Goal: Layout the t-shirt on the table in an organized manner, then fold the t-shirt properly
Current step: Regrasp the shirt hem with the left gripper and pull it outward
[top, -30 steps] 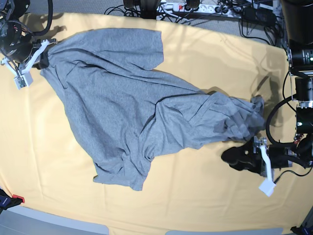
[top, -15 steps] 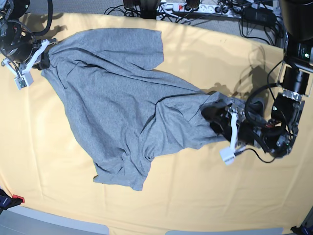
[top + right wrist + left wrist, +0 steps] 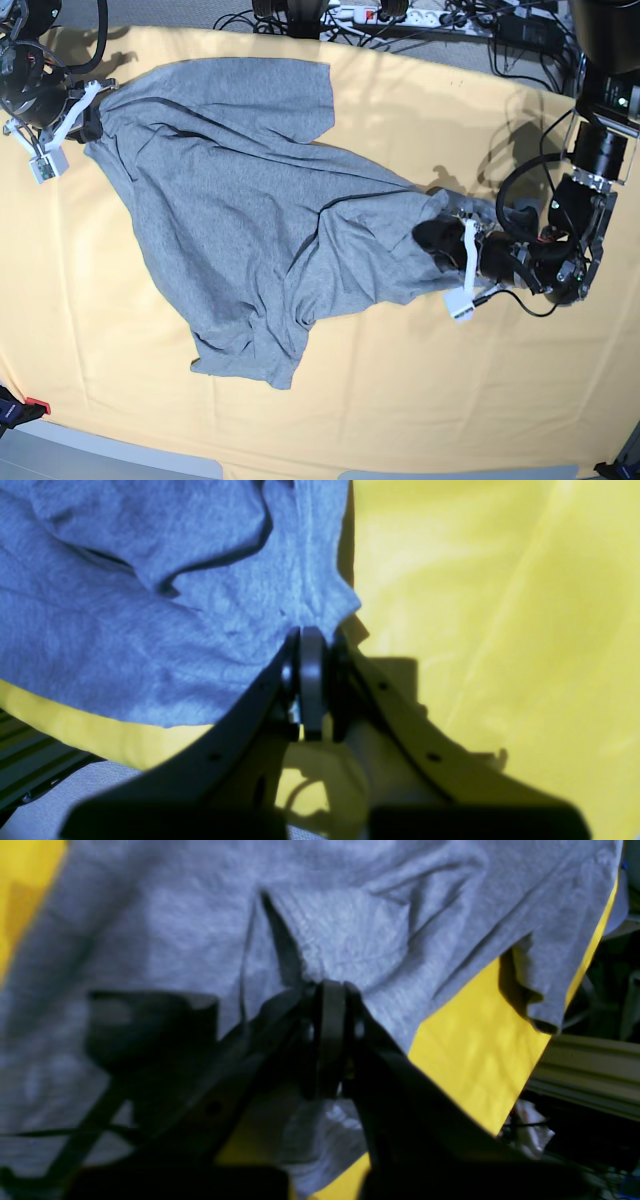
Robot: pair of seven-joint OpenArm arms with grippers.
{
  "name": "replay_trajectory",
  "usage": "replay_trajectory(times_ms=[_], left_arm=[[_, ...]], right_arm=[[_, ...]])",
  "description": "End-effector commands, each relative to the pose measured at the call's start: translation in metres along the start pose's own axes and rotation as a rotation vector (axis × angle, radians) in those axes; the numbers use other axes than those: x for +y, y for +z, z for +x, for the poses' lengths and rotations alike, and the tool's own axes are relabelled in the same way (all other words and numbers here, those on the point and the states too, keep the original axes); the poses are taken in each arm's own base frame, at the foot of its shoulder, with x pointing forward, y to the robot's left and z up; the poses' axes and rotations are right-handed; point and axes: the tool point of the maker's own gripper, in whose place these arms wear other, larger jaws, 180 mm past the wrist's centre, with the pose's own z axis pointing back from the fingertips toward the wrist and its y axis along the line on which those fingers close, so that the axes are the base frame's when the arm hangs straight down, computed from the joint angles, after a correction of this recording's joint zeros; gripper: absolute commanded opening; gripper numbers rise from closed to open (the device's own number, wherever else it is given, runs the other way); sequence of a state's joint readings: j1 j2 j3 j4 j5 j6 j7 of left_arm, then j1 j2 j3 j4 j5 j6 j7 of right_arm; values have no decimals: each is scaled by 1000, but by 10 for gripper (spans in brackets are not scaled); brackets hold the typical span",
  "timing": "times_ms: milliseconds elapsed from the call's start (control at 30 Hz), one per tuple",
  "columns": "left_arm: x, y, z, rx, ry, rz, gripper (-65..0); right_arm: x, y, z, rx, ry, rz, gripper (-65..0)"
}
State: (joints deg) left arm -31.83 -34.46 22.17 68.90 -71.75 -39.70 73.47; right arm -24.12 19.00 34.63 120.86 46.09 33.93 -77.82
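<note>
The grey t-shirt (image 3: 240,220) lies crumpled and plain side up, running from the back left corner of the table (image 3: 400,400) toward the middle right. At the shirt's right end my left gripper (image 3: 433,240) is shut on a bunched fold. The left wrist view shows that gripper (image 3: 327,990) with its jaws closed on the grey t-shirt (image 3: 350,925) over the yellow table (image 3: 465,1040). Over at the back left, my right gripper (image 3: 93,115) is shut on the shirt's corner. In the right wrist view, my right gripper (image 3: 306,632) pinches the t-shirt (image 3: 150,605) at its edge.
Cables and a power strip (image 3: 360,15) line the table's back edge. A small red object (image 3: 30,408) sits past the front left corner. Bare yellow cloth (image 3: 500,605) spreads around the shirt, widest toward the front.
My left arm swung in from the table's right side onto the shirt's right end, and its jaws closed on the cloth. The right arm has kept its hold and place.
</note>
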Motion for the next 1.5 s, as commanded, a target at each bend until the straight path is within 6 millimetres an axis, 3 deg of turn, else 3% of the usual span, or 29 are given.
replay_trajectory(times_ms=[0,400,500,700,1133,1467], left_arm=[[2,15,22,-55,-36,17,-650],[10,43,59,-115,-94,65,-650],[18,60,77,-159,-120,123,-650],[55,108,111,-293,-181,362,-650],[129,155,109,-370,-129,787,-650],[135,174,126,-449,-170,863,-650]], right_arm=[[-3,5,9,-29,23,-13,-650],[-2,5,9,-32,58,-6,-650],[-2,5,9,-32,58,-6,-650],[-2,5,9,-31,58,-7,-650],[-2,5,9,-31,58,-7,-650],[-2,5,9,-31,58,-6,-650]])
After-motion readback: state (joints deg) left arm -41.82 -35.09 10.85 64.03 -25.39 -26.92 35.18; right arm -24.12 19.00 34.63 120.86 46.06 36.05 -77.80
